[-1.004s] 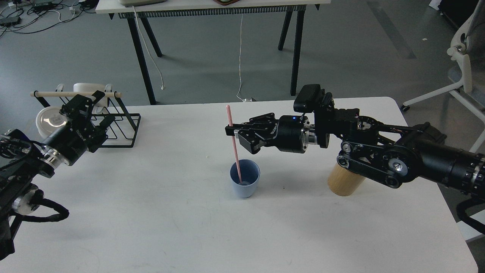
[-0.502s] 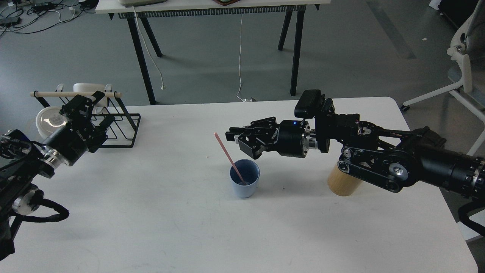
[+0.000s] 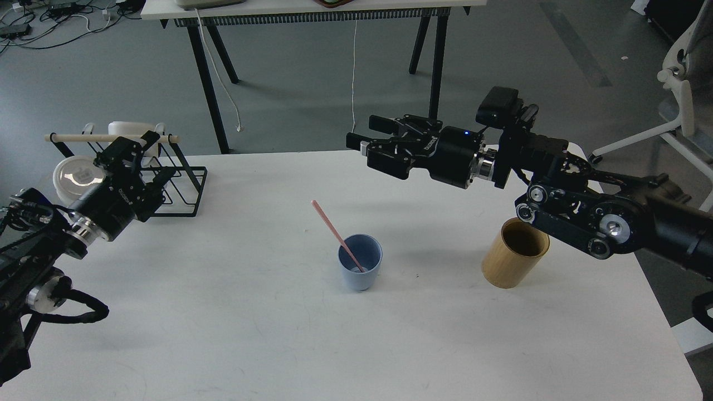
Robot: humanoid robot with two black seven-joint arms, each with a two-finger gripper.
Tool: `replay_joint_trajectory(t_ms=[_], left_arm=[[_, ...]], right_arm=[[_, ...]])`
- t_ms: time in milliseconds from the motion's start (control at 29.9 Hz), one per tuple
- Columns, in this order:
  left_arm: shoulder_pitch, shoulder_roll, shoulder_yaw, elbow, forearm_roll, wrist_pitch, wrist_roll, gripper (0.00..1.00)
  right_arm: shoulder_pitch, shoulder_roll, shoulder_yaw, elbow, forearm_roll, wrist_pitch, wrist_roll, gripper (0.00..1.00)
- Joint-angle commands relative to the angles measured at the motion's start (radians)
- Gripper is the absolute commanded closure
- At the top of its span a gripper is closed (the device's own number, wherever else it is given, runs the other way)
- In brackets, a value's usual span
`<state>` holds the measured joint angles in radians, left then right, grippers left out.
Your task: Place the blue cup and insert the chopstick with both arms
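The pale blue cup [image 3: 360,269] stands upright near the middle of the white table [image 3: 278,334]. The pale pink chopstick [image 3: 332,227] rests inside it, leaning up and to the left over the rim. My right gripper [image 3: 362,137] is open and empty, raised well above and behind the cup, fingers pointing left. My left gripper [image 3: 146,159] is open and empty at the far left, in front of the black wire rack [image 3: 178,186].
A tan wooden cylinder holder [image 3: 513,260] stands right of the cup, under my right arm. A white lidded bowl [image 3: 75,175] and a white cup sit by the rack with its wooden rod [image 3: 106,137]. A black-legged table stands behind.
My right gripper let go of the chopstick, which tipped left against the cup's rim. The right gripper then rose and drew back to the right. The left arm shifted slightly.
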<state>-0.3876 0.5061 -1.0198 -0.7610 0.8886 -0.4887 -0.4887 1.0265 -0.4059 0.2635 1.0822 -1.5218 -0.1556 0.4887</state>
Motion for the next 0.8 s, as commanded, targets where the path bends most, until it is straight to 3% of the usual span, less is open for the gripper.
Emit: replay_joint_trajectory(t_ms=[0, 201, 301, 368, 435, 535, 770], left_arm=[[-0.026, -0.004, 0.001, -0.003, -0.007, 0.000, 0.000, 0.11], [-0.076, -0.037, 0.003, -0.001, -0.008, 0.000, 0.000, 0.11], [-0.083, -0.037, 0.003, 0.002, -0.008, 0.000, 0.000, 0.11], [-0.088, -0.035, 0.001, 0.003, -0.019, 0.000, 0.000, 0.11], [-0.089, -0.026, 0.001, 0.003, -0.046, 0.000, 0.000, 0.11], [-0.088, -0.011, 0.003, 0.002, -0.076, 0.000, 0.000, 0.11], [-0.077, -0.003, 0.003, -0.003, -0.079, 0.000, 0.000, 0.11]], right_arm=[[-0.054, -0.042, 0.109, -0.004, 0.127, -0.002, 0.000, 0.00], [-0.179, -0.123, 0.259, 0.012, 0.518, 0.016, 0.000, 0.00], [-0.223, -0.180, 0.281, 0.034, 0.783, 0.080, 0.000, 0.00], [-0.252, -0.211, 0.289, 0.048, 0.990, 0.202, 0.000, 0.00], [-0.291, -0.253, 0.299, 0.035, 1.168, 0.397, 0.000, 0.00], [-0.330, -0.272, 0.304, -0.028, 1.273, 0.644, 0.000, 0.00], [-0.338, -0.251, 0.313, -0.120, 1.286, 0.644, 0.000, 0.00]])
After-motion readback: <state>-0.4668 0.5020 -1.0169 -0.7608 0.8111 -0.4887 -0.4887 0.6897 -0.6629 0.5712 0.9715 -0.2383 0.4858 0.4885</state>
